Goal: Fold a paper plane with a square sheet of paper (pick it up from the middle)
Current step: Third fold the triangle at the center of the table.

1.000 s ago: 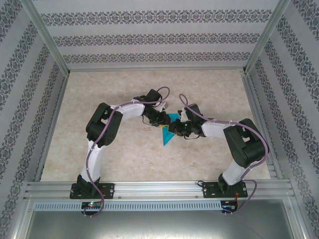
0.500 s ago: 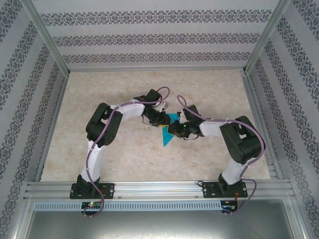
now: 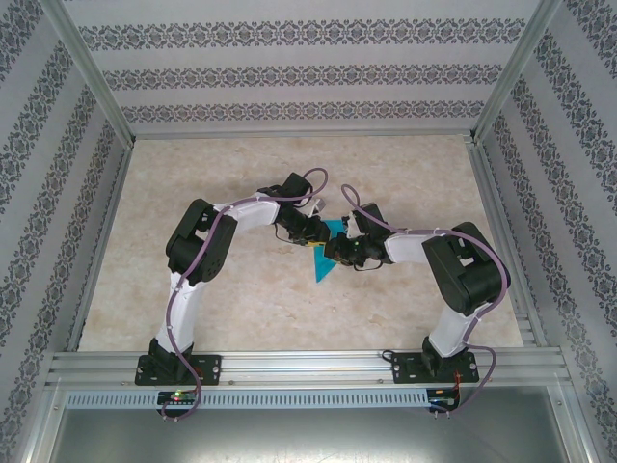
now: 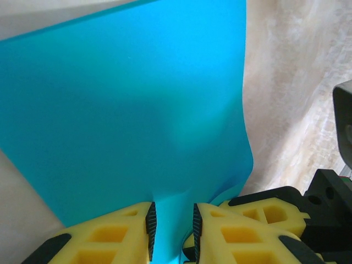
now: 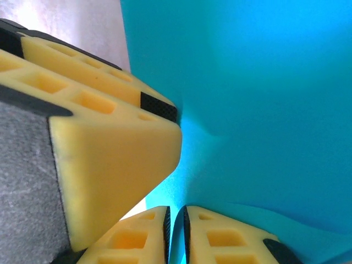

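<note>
Two arms bend in toward each other in the top view, their wrists almost meeting just right of the frame's centre. The left gripper [image 3: 315, 238] and the right gripper [image 3: 333, 251] crowd together over the sheet of paper [image 3: 321, 267]. The sheet is a teal shape whose narrow point reaches down and to the left across the marbled table [image 3: 222, 174]. From up here the jaws are too small for me to judge.

In the left wrist view the sheet [image 4: 126, 110] spreads over the upper and middle frame, bowing as it rises from the bottom edge. The left gripper [image 4: 171, 228] sits at bottom centre, its yellow fingers [image 4: 110, 242] drawn narrow with a strip of the teal paper showing between the dark pads. Another yellow finger [image 4: 264, 212], belonging to the other arm, lies just beside it at lower right.

In the right wrist view the right gripper [image 5: 176, 234] is at the bottom edge, its pads almost together with a thin teal edge showing between them. A big yellow finger [image 5: 104, 143] of the left arm juts in from the left, its tip against the sheet [image 5: 258, 99], which covers the right and upper frame.
</note>
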Controlling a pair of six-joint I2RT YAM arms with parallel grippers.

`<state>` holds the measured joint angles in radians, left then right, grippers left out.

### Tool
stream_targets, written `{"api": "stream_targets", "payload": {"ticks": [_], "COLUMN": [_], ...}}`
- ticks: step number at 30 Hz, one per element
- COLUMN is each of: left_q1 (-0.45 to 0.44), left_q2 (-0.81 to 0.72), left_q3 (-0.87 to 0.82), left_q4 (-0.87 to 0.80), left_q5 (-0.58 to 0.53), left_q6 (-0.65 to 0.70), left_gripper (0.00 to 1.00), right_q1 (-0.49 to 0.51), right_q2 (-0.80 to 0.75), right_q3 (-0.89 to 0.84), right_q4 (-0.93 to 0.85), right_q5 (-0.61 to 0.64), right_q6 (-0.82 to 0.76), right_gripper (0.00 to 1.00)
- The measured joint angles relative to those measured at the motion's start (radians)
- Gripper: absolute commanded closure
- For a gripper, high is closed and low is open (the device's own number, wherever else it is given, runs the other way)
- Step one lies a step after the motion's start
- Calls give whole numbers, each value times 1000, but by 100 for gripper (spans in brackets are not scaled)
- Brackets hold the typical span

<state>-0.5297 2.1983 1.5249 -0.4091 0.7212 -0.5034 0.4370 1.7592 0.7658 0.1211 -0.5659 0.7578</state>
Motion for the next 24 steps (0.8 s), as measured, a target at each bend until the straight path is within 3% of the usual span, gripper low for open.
{"api": "stream_targets", "payload": {"ticks": [24], "left_q1": [8], "left_q2": [0], "left_q3": [-18], "left_q4": [26], "left_q5": [29], "left_q6": [0], "left_gripper": [71], "right_q1": [6], "right_q2": [-9], "right_q3": [0], "right_q4": [10], "right_q5": [0], "right_q6": [-1], "right_gripper": [84]}}
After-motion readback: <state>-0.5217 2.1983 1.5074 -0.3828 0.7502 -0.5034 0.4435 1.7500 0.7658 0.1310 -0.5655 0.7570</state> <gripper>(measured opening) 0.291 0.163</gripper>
